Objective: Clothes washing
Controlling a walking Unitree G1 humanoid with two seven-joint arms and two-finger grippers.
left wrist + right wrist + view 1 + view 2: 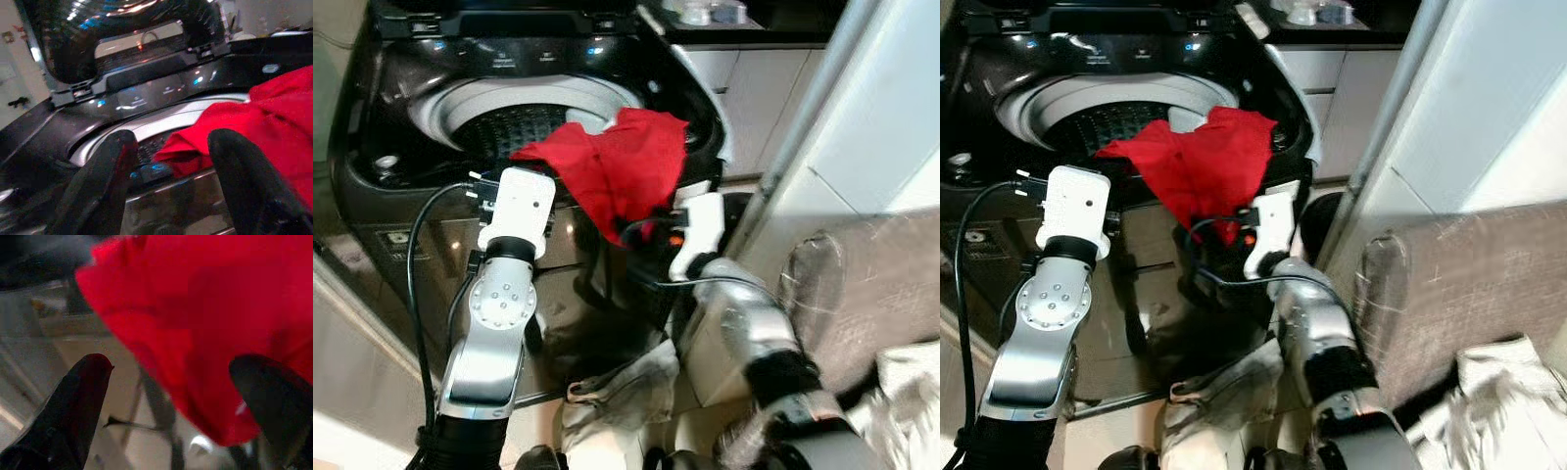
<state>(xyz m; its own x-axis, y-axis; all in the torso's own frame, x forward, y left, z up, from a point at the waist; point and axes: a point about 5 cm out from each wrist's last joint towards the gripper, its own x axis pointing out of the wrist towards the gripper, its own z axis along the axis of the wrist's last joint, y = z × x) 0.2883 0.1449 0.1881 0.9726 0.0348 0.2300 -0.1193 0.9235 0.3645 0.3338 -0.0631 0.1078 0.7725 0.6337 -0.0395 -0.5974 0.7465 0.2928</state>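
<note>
**One red garment draped over the washer's front rim**

One red cloth (612, 166) hangs half in, half out of the washing machine (401, 157), across the front right edge of its drum opening. The right gripper (644, 231) sits just below the cloth's lowest fold, fingers spread apart, holding nothing. The left gripper (171, 186), also spread and empty, faces the front rim beside the cloth. The right arm is nearer; the drum lies up and beyond it.

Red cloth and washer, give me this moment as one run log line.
stage: loading | red cloth draped over washer front rim, partly over drum | right gripper open at cloth's lower edge | left gripper open beside it
</note>
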